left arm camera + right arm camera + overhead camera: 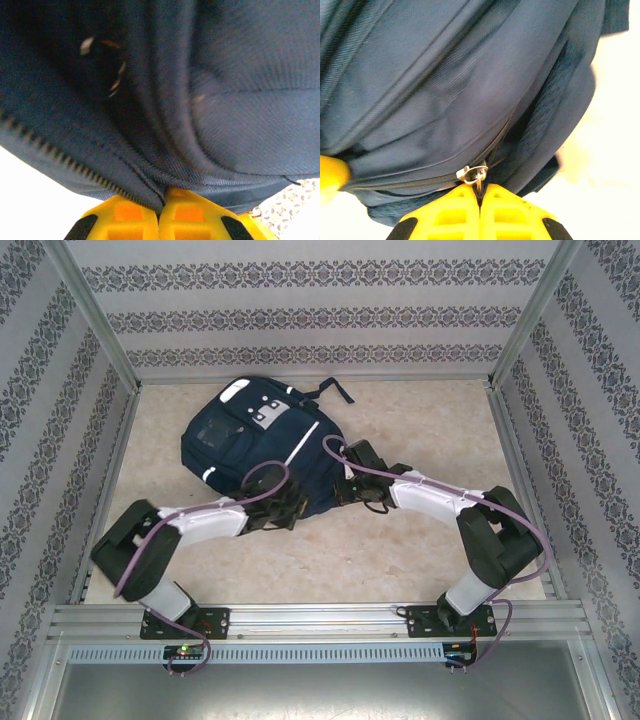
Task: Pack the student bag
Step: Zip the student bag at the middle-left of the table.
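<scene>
Student bag (pixel 262 445), a large navy-blue fabric backpack with white reflective stripes and grey-white patches, lay flat on the pale speckled counter (pixel 430 540). It sat directly ahead of both grippers, with its near edge reaching them.

The left gripper (pixel 161 201), with blocky yellow fingers, was clenched on a fold of the bag's cloth. A row of pale zipper teeth (pixel 50 150) ran just to its left and down toward the pinch. The right gripper (pixel 480 192), just beside it along the same edge, was clenched too. It grasped the small silver metal zipper pull (pixel 472 173), whose tab dropped straight between its fingertips. The zipper line leading away to that gripper's left looked closed.

Judging from this, the step in hand was opening the bag so that it could be packed: one gripper anchoring the fabric, the other ready to draw the slider. The next move would call for a steady pull along the zipper track, away from the left gripper's hold. The cloth would need to be kept taut, since the thin tab could slip out or the slider could snag on loose fabric.
</scene>
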Robot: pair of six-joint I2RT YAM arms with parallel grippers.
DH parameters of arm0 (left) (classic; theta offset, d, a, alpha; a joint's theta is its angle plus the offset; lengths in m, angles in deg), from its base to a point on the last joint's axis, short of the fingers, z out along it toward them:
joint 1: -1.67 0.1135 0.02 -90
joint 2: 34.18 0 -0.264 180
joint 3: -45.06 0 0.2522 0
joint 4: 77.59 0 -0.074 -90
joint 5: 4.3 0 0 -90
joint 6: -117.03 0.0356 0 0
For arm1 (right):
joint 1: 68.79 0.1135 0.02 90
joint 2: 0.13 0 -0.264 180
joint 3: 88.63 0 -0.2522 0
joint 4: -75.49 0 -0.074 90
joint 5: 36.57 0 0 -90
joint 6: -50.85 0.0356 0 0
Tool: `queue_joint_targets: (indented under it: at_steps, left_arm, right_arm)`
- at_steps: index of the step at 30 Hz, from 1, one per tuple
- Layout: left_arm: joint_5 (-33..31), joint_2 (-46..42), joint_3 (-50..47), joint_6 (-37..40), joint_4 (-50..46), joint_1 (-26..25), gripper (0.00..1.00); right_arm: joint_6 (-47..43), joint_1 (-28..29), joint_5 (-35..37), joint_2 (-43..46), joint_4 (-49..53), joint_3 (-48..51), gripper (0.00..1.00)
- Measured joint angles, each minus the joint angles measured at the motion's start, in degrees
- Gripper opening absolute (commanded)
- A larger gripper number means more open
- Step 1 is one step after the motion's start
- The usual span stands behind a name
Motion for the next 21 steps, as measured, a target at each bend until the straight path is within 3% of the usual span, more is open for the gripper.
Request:
queue_joint_targets:
  at_steps: [6,11,15,18,21]
  left_arm:
    - [0.0,-19.17,-8.76,4.83,-13.31,9.68,0.0]
    - [0.55,-36.3,-12.07,15.08,-25.57,25.7,0.0]
    - [2.78,-38.23,-11.21,24.33,-32.22,35.67,0.0]
    - [3.89,-34.86,-9.09,29.09,-36.39,37.7,0.3]
    - [4.9,-32.26,-7.17,31.36,-39.47,38.34,0.46]
  right_arm:
    - [-0.02,2.58,-2.84,-0.04,-0.52,-0.7,0.0]
    - [0.0,3.91,-3.98,-1.73,-0.39,-3.34,0.0]
    - [0.24,6.71,-4.37,-4.52,1.01,-6.21,0.0]
    - [1.14,8.63,-3.65,-6.75,2.4,-8.28,0.0]
    - [1.95,10.05,-1.95,-7.93,2.86,-9.55,0.0]
